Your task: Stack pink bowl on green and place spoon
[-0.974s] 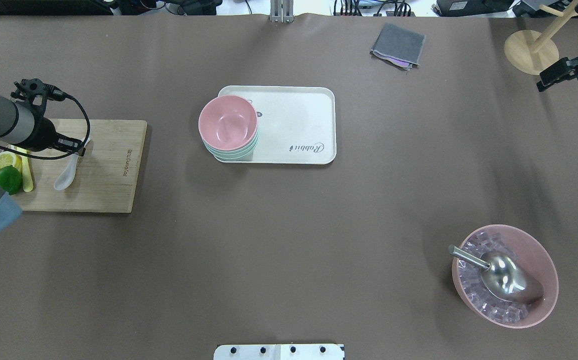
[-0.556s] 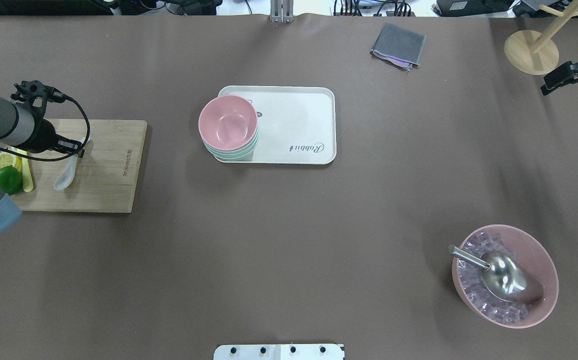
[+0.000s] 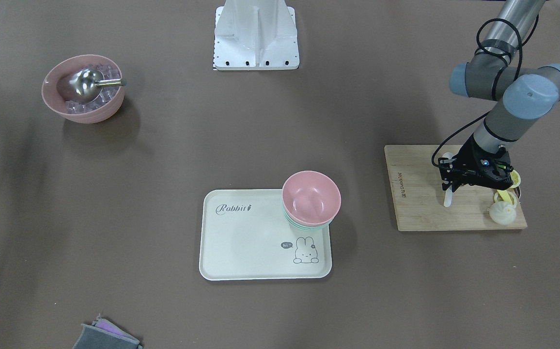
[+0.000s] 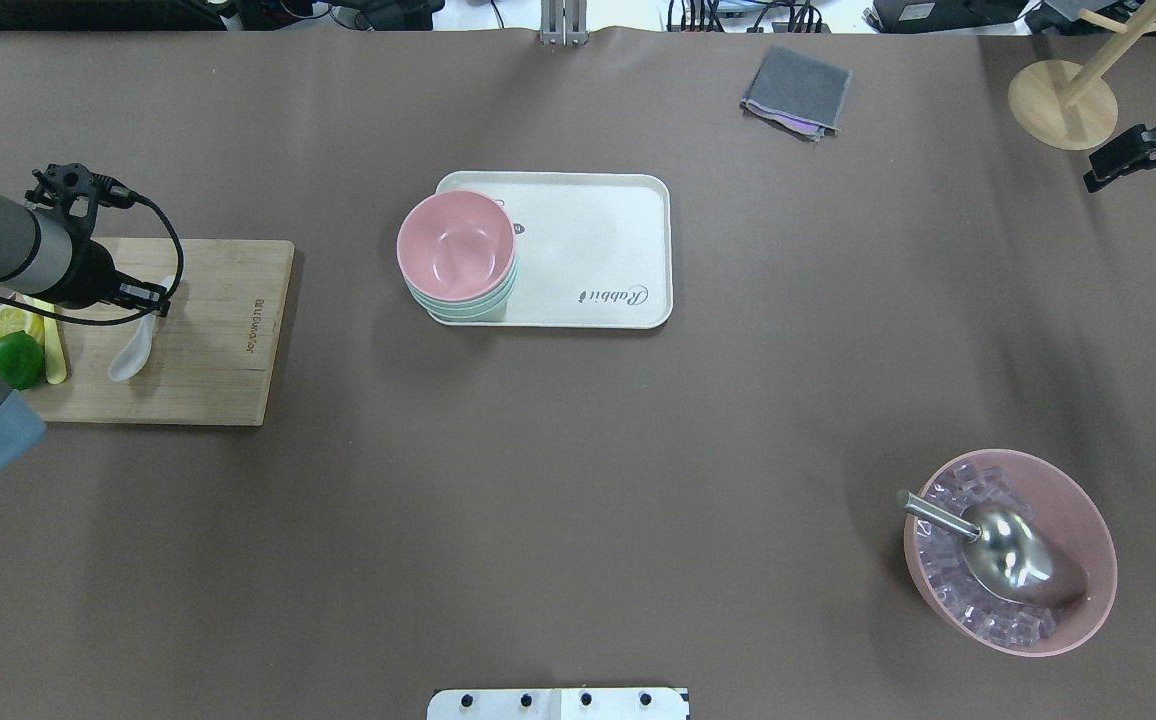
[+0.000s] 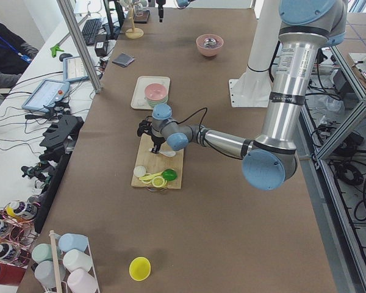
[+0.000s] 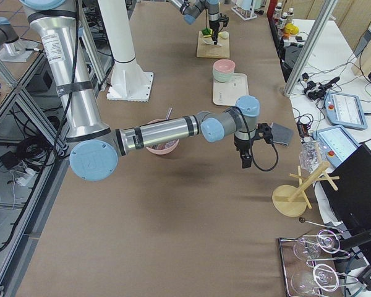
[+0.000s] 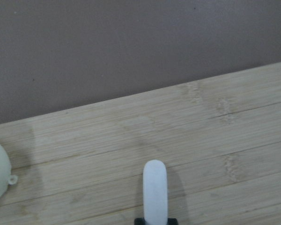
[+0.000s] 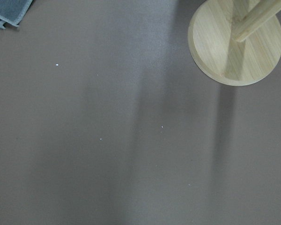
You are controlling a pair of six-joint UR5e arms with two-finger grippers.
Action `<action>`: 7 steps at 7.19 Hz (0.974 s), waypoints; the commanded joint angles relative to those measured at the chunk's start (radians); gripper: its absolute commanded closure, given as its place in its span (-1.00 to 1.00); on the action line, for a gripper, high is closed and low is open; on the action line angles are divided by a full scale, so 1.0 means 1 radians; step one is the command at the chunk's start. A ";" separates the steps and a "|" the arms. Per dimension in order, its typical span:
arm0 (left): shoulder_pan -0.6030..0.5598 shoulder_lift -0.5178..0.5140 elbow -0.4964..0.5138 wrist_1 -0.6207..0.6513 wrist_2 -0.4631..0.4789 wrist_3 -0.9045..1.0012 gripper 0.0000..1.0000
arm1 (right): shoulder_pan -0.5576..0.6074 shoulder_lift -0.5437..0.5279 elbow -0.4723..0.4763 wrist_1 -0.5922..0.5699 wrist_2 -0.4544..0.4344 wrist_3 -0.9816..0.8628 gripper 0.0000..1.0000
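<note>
A brown-covered table seen from above; the pink bowl [image 4: 456, 245] sits nested on the green bowl [image 4: 483, 306] at one corner of a pale tray [image 4: 598, 240], so the stacking looks done and the spoon step is in hand. The white spoon [image 4: 128, 355] lies on a wooden cutting board [image 4: 228, 340] at the robot's left, well apart from the bowls; the left gripper [image 4: 150, 300] is down over its handle. In the left wrist view dark fingertips [image 7: 172, 221] sit tight against both sides of the handle, so it seems pinched. The right gripper [image 4: 1098, 175] hangs idle at the far corner; I cannot tell whether it is spread or pressed together. The next move probably calls for opening the left gripper again over the board.
</note>
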 commanded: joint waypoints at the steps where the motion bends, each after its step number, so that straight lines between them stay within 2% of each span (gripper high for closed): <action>1: -0.007 -0.008 -0.055 0.018 -0.047 -0.012 1.00 | 0.015 -0.106 0.041 0.011 -0.004 -0.117 -1.00; 2: -0.018 -0.037 -0.079 0.082 -0.048 -0.014 1.00 | 0.043 -0.148 0.053 0.011 -0.020 -0.174 -1.00; 5: -0.015 -0.315 -0.121 0.375 -0.037 -0.283 1.00 | 0.101 -0.277 0.055 0.061 -0.020 -0.291 -1.00; 6: 0.031 -0.404 -0.109 0.405 -0.036 -0.373 1.00 | 0.101 -0.286 0.041 0.045 -0.026 -0.290 -1.00; 7: 0.059 -0.480 -0.057 0.410 -0.022 -0.420 1.00 | 0.113 -0.271 0.041 -0.019 -0.020 -0.290 -1.00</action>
